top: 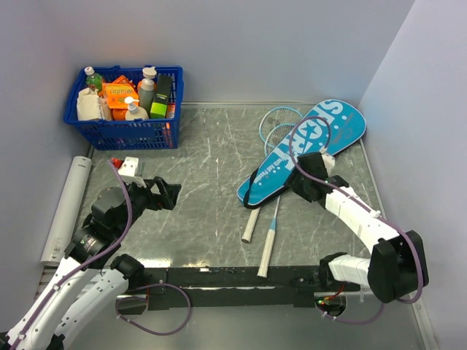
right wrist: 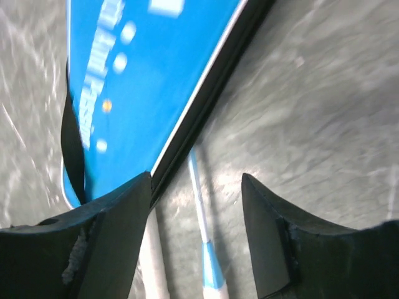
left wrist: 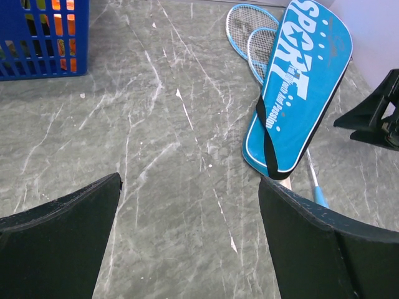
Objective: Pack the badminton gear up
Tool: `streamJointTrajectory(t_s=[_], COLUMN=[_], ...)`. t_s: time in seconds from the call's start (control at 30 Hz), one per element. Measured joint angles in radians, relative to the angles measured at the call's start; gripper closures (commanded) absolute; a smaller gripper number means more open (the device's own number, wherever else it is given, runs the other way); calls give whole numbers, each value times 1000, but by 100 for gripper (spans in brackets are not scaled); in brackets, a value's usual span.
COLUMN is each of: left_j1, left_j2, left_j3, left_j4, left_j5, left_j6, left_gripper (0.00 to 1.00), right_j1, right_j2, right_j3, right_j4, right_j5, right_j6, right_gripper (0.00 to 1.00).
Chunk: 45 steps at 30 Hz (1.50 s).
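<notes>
Jaws parted on the right gripper (top: 312, 177), pinching nothing, low at the long edge of the teal racket bag (top: 332, 124), right of centre in the top view, likely placed to work that edge open. Jaws spread wide on the left gripper (top: 172, 195) too, parked lower left, clear of the gear. Bag flat over both rackets (top: 279, 125) on the surface (top: 211, 182), heads showing upper left, handles below; not yet packed.

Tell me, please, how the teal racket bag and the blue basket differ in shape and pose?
The racket bag is long, flat and teal, lying diagonally on the right; the basket is boxy, dark blue and stands upright in the far-left corner. The bag lies partly over two rackets; the basket holds bottles. Both rest on the grey marbled table.
</notes>
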Motion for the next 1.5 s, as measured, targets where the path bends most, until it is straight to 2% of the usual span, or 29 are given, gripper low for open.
streamJointTrajectory(t_s=[0.17,0.3,0.4,0.57,0.83,1.2,1.27,1.37,1.4,1.47,1.5], left_j1=[0,0,0,0,0,0,0,0,0,0,0], left_j2=[0,-1,-1,0,4,35,42,53,55,61,63], left_j3=[0,0,0,0,0,0,0,0,0,0,0], left_j4=[0,2,2,2,3,3,2,2,3,3,2], left_j5=[8,12,18,29,39,42,42,43,43,43,43], left_j6=[0,0,0,4,12,18,18,18,18,18,18], left_gripper=[4,4,4,4,4,4,4,4,4,4,4], right_j1=[-136,-246,-305,-341,-404,-435,-435,-437,-438,-439,-439], right_j2=[-7,-38,-35,-34,-6,288,338,406,427,460,469], right_j3=[-101,-279,-346,-389,-444,-350,-317,-271,-257,-235,-225], right_j4=[112,271,376,575,737,956,985,1014,1016,1015,1011], right_j5=[-33,-116,-175,-241,-290,-389,-399,-409,-411,-414,-416], right_j6=[52,105,132,164,214,276,282,284,285,280,280], right_gripper=[23,22,21,22,22,24,29,50,65,79,95])
